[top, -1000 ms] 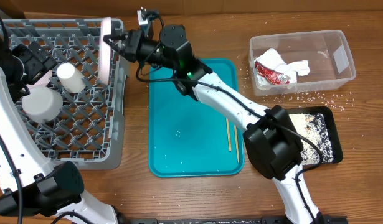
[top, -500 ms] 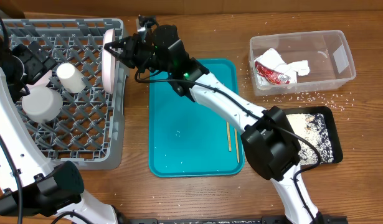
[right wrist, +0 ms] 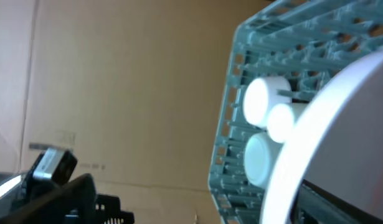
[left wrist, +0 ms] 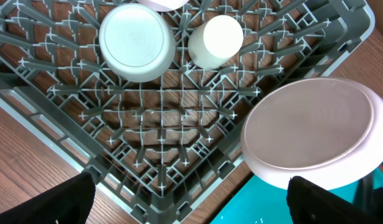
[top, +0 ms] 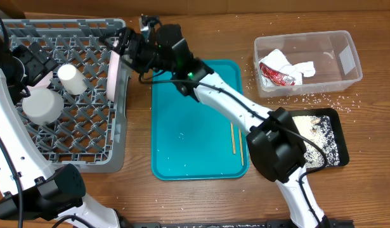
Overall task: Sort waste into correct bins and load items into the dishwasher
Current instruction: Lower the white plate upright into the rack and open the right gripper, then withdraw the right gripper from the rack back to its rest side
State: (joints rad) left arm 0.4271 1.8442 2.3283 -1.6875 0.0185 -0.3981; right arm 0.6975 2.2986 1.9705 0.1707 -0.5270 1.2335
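Evidently the right gripper [top: 122,45] is letting go of the pink plate [top: 111,63], set on edge at the rack [top: 68,120] wall between tines, while the left gripper's jaws cannot be judged.

No readable text, labels, brands or numbers in any view. Closest candidate: crumpled red-and-white wrapper [top: 278,75] in the clear plastic bin [top: 347,60], far right. It has some print on it, but too small and creased to make out. White tag [right wrist: 49,164] on the dark hardware at near left of the right wrist view is blurred, nothing legible. Grey plastic dish rack [left wrist: 179,143] and teal plastic tray [top: 195,136] carry no visible markings.
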